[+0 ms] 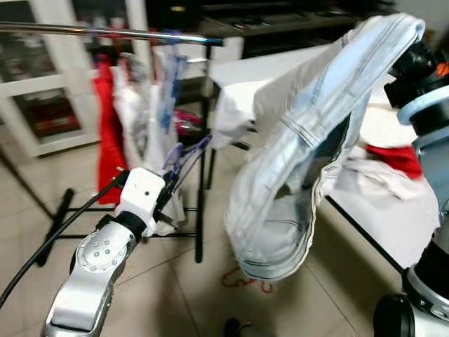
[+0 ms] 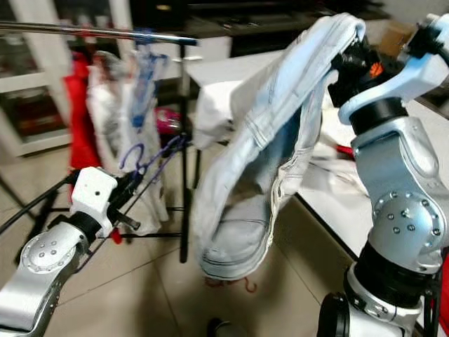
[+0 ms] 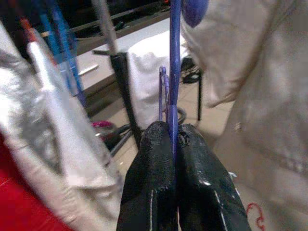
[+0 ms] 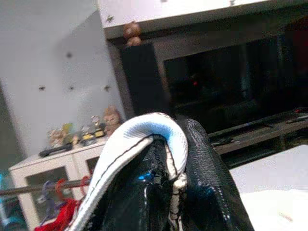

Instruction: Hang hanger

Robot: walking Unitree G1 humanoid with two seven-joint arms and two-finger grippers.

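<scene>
My left gripper (image 1: 170, 188) is shut on a purple hanger (image 1: 186, 158), whose hook and bar stick up from between the black fingers (image 3: 154, 178); it sits low, below the metal rail (image 1: 105, 31) of the drying rack. High on the right, my right gripper (image 2: 347, 56) is shut on the waistband of a pale blue pair of jeans (image 1: 309, 154), which hangs down between the two arms. In the right wrist view the white-blue waistband (image 4: 144, 130) curls over the fingers.
On the rack hang a red garment (image 1: 109, 133), white cloths (image 1: 133, 105) and blue hangers (image 2: 144, 77). A white table (image 1: 393, 210) with a red cloth (image 1: 396, 158) stands on the right. A red hanger (image 1: 245, 281) lies on the tiled floor beneath the jeans.
</scene>
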